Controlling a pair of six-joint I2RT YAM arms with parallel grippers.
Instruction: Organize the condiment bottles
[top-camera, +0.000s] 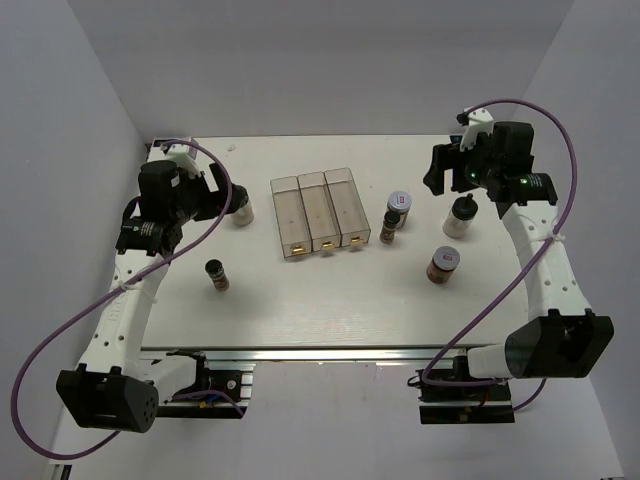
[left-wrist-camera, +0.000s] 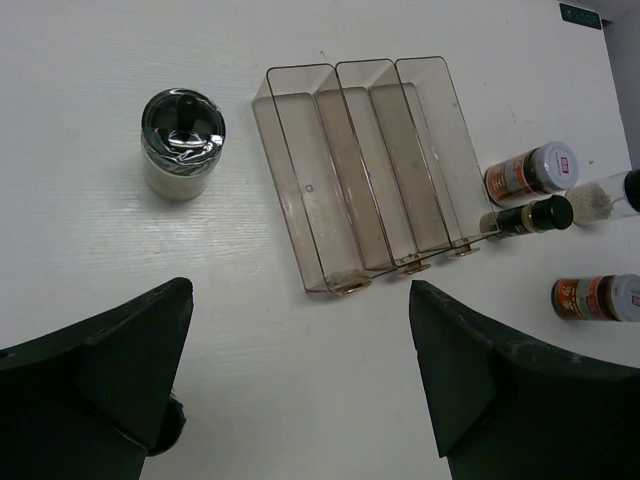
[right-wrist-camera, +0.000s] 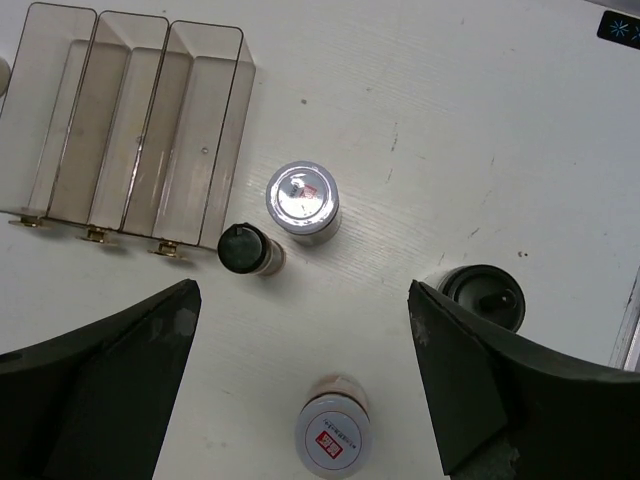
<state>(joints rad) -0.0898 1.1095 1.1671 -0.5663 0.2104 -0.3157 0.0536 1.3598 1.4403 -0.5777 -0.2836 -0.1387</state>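
From above, the clear tray (top-camera: 312, 212) lies in the middle of the table (top-camera: 300, 310), with no jar in any compartment. The left white jar (top-camera: 240, 211) stands just beside the left gripper (top-camera: 222, 195), and the left slim jar (top-camera: 217, 274) stands alone, nearer the bases. Right of the tray, the far brown jar (top-camera: 398, 208) and the right slim jar (top-camera: 389, 229) stand close together. The right white jar (top-camera: 459, 216) is just beside the right gripper (top-camera: 438, 178), and the near brown jar (top-camera: 444, 264) is closer to the bases.

In the left wrist view the claw (left-wrist-camera: 300, 400) gapes wide and holds nothing. The left white jar (left-wrist-camera: 182, 143) stands ahead to its left and the tray (left-wrist-camera: 300, 190) straight ahead.

In the right wrist view the claw (right-wrist-camera: 305, 400) is also wide and empty, with the near brown jar (right-wrist-camera: 336, 430) between its fingers. The right finger (right-wrist-camera: 500, 400) partly hides the right white jar (right-wrist-camera: 483, 293).
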